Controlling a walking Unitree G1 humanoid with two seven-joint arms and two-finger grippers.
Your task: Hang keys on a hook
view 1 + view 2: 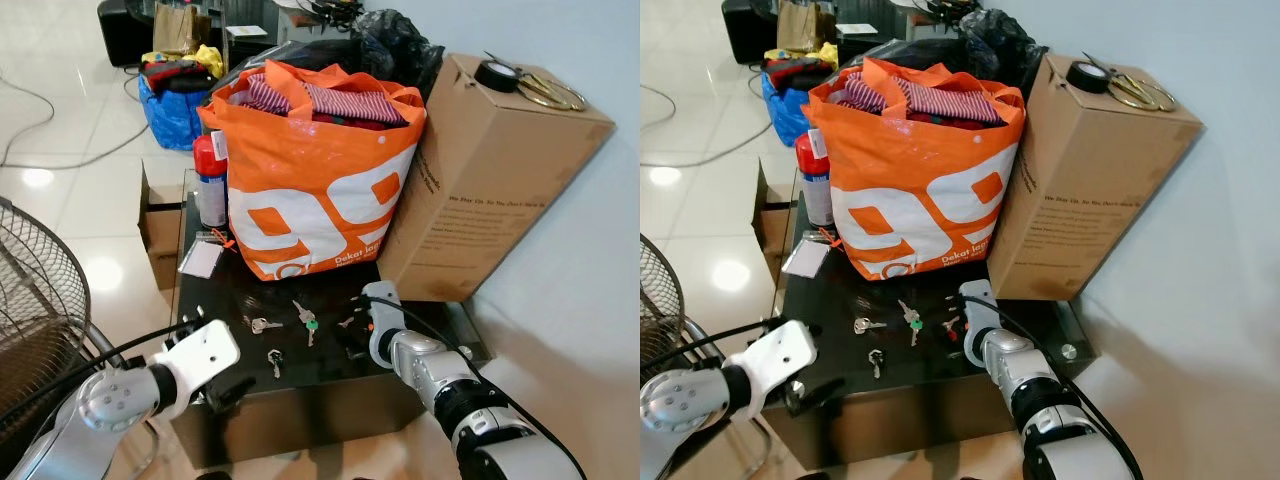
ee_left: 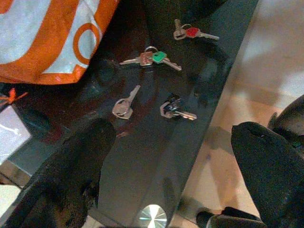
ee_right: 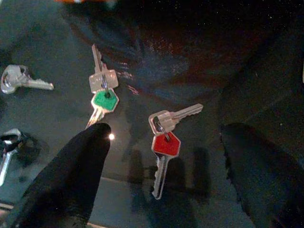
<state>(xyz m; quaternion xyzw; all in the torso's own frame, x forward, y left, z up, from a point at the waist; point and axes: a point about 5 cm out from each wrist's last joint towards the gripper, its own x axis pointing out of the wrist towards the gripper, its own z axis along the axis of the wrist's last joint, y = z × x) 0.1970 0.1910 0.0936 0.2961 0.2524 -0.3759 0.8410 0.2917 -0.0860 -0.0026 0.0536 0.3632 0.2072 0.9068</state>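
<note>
Several key sets lie on a dark glass table point(image 1: 320, 385): a bare silver key point(image 1: 262, 323), a green-capped pair point(image 1: 305, 318), a red-capped pair point(image 1: 348, 322) and a black-capped key point(image 1: 275, 360). My right gripper point(image 1: 358, 342) hovers open just above the red-capped pair point(image 3: 166, 142), its fingers point(image 3: 80, 175) on either side and not touching it. The green-capped pair point(image 3: 104, 99) lies just to the left. My left gripper point(image 1: 230, 390) hangs open at the table's front edge, looking at the black-capped key point(image 2: 173, 108) and the silver key point(image 2: 124, 104).
A full orange shopping bag point(image 1: 310, 180) stands at the table's back, a tall cardboard box point(image 1: 480, 180) beside it on the right. A red-and-white spray can point(image 1: 208, 185) and a white card point(image 1: 200, 258) sit at the back left. A fan grille point(image 1: 35, 300) is at my left.
</note>
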